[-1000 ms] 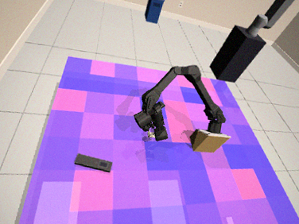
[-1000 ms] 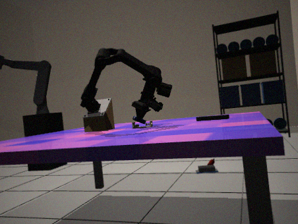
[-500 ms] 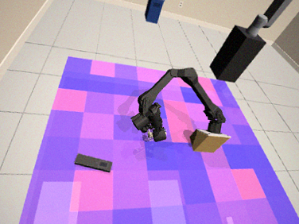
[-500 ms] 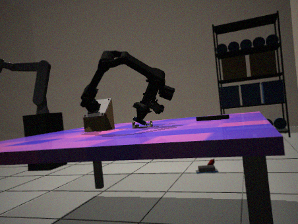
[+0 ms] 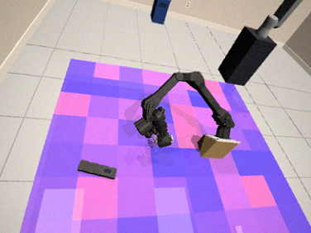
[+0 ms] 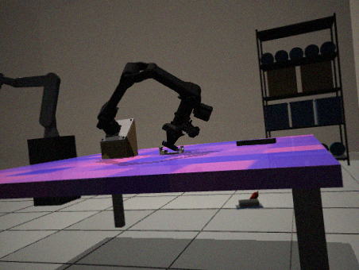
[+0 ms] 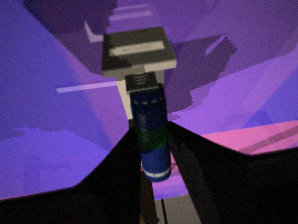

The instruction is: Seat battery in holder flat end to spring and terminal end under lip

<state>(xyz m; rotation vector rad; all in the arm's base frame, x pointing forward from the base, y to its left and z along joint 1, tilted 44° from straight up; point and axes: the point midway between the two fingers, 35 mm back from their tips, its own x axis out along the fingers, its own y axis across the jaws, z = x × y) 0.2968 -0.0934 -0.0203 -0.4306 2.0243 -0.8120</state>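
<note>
The battery (image 7: 151, 142) (image 6: 165, 143), dark blue with a green band, is gripped around its middle. In the exterior view it is tilted, its right end lower, by the holder's right post. The holder (image 7: 114, 63) (image 6: 182, 149) is pale with a raised end wall. Its coil spring (image 7: 139, 78) looks short, with the battery's far end at or very near its dark plate; contact is not certain. The battery's near end has a pale ring. My gripper (image 7: 151, 129) (image 6: 171, 145) is shut on the battery, low over the holder. The holder's lip end is hidden in the wrist view.
A tan wedge-shaped block (image 5: 217, 148) (image 6: 119, 148) stands at the arm's base. A flat dark bar (image 5: 93, 168) (image 6: 256, 141) lies on the patterned table top, apart from the holder. Another arm on a dark pedestal (image 5: 245, 55) (image 6: 51, 148) stands beyond the table.
</note>
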